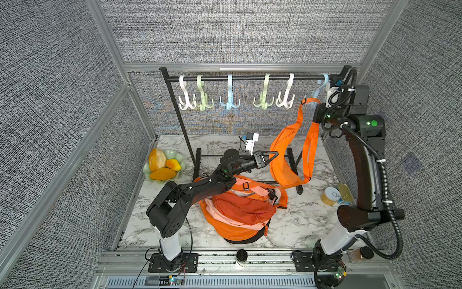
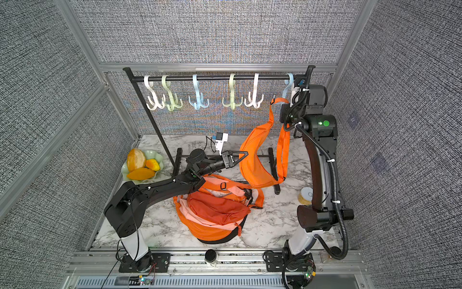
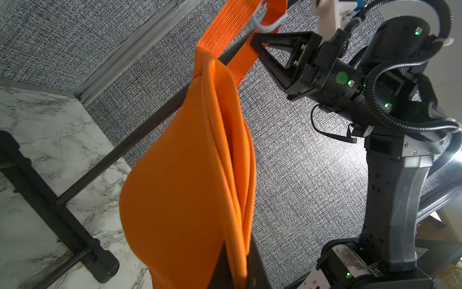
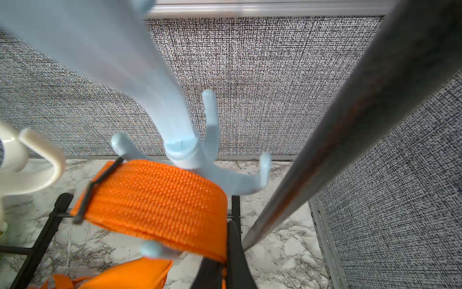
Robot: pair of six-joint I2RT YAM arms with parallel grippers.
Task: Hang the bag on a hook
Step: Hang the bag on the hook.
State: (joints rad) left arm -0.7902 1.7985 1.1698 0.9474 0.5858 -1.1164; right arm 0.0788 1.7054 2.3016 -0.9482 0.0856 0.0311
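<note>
Above the rear right corner of the white marble counter (image 1: pixel 295 225), the webbing strap (image 4: pixel 155 195) of the bright orange fabric bag (image 1: pixel 282 162) is pinched in the closed right gripper (image 3: pixel 255 41) and laid over a prong of the pale blue plastic hook (image 4: pixel 185 150) on the black metal rail (image 1: pixel 250 78), while the bag's hanging pouch is clamped in the closed left gripper (image 1: pixel 275 153). Hooking is judged nearly done: release of both grips is called for next, the strap last. A heap of orange bags (image 1: pixel 237 212) is seen mid-counter, a green fruit bowl (image 1: pixel 175 152) at the left edge, and the room is enclosed by grey woven panels (image 1: pixel 237 32).
</note>
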